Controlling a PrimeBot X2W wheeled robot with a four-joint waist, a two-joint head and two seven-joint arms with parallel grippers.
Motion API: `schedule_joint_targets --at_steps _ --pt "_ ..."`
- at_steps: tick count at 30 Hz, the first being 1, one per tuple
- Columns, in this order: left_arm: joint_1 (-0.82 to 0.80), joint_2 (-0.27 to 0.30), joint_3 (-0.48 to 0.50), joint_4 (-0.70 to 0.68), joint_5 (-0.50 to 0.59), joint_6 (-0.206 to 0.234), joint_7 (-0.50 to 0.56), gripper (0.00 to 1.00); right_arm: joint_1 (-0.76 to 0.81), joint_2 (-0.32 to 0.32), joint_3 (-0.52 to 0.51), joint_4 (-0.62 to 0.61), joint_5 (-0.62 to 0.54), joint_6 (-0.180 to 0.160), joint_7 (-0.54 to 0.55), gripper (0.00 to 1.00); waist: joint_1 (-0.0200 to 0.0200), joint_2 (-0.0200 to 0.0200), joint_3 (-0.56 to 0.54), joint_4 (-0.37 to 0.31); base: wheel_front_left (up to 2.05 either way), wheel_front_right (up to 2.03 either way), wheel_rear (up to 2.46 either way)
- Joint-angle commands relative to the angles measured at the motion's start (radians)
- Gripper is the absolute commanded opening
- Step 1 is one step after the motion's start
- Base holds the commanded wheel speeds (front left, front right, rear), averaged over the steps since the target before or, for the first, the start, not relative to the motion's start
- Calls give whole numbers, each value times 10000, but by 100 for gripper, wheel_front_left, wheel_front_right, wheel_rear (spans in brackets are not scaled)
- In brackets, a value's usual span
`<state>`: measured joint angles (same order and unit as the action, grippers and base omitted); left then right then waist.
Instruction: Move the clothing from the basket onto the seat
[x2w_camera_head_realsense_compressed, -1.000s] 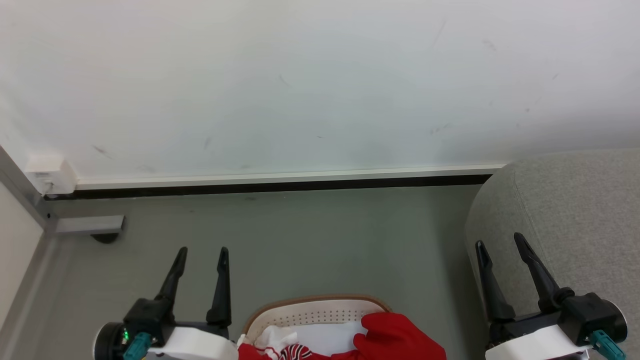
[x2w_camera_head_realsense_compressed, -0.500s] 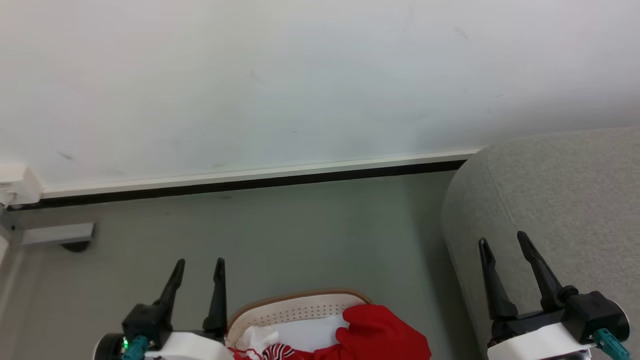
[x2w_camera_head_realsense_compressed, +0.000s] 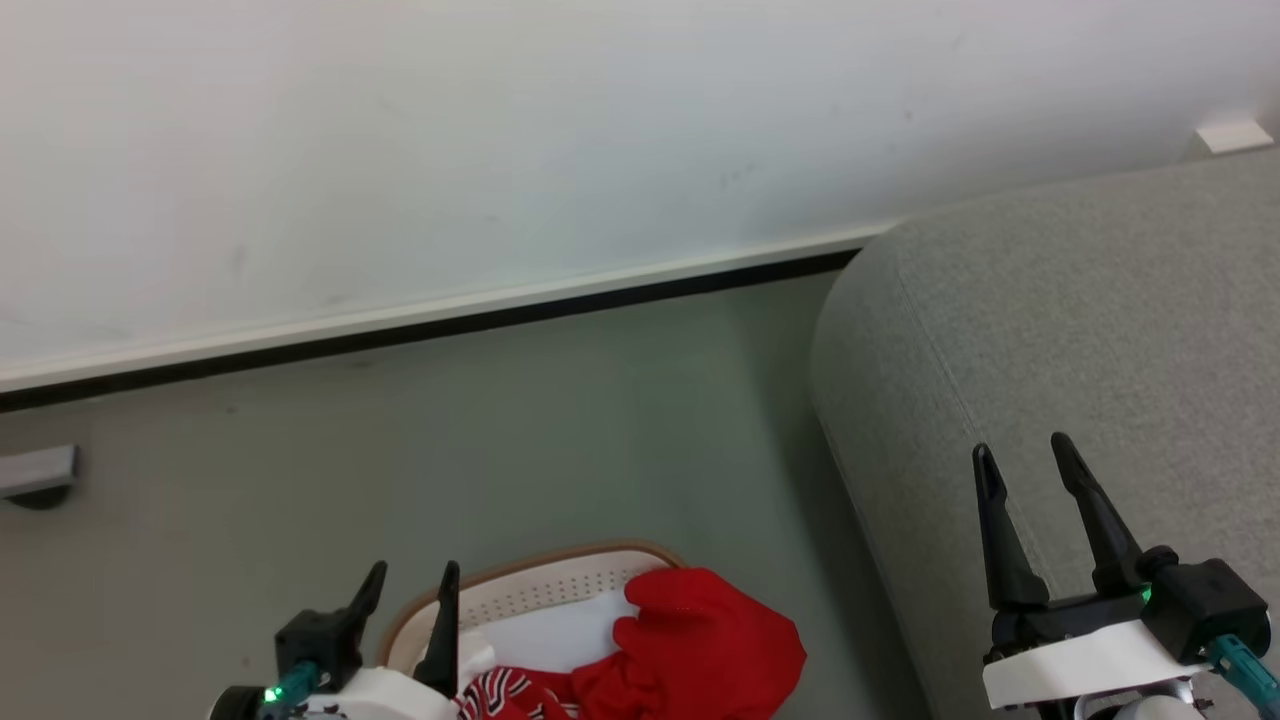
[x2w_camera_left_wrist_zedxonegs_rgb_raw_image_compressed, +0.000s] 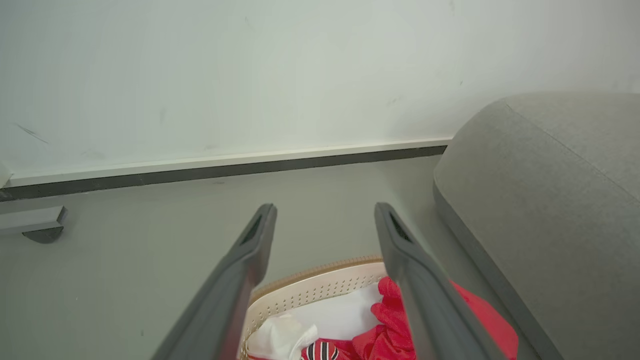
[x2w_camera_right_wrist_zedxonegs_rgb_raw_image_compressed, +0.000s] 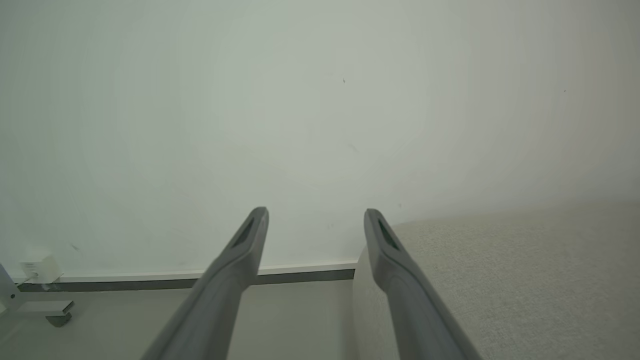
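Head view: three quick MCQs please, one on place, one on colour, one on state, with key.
1. Where is the seat relative to the basket?
A) on the robot's left
B) on the robot's right
C) under it

2. What colour is the clothing spilling over the basket's rim?
A) blue
B) green
C) red

3. How are the left gripper and right gripper?
A) both open, empty
B) both shut on cloth
C) left shut on the rim

Key:
1 B, the grey seat stands to the right of the basket.
2 C, red fabric drapes over its right edge.
3 A, the fingers are spread with nothing between them.
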<state>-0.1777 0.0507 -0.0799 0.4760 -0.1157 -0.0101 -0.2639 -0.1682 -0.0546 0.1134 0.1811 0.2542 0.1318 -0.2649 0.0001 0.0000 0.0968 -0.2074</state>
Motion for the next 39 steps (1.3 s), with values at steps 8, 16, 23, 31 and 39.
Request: schedule_joint_targets --at_steps 8,16,23,31,39 --pt "-1370 584 -136 2801 288 -377 1 100 -636 42 -37 -180 349 -21 7 100 -1 0 1431 -947 0 0 0" --pt "-2566 908 -415 5128 301 -671 581 100 -1099 42 84 -317 676 -21 7 100 -1 0 2379 -1515 0 0 0" --pt "-3531 1286 -761 6691 425 -909 1145 100 -1438 43 152 -430 893 -21 7 100 -1 0 3197 -1945 0 0 0" --pt "-4433 1751 -1494 7671 1021 -973 2052 100 -1789 43 287 -552 1185 -21 7 100 -1 0 4167 -2306 0 0 0" --pt "-4878 2041 -2508 7974 1846 -1009 3000 100 -2068 43 517 -628 1662 -21 7 100 -1 0 5104 -2660 0 0 0"
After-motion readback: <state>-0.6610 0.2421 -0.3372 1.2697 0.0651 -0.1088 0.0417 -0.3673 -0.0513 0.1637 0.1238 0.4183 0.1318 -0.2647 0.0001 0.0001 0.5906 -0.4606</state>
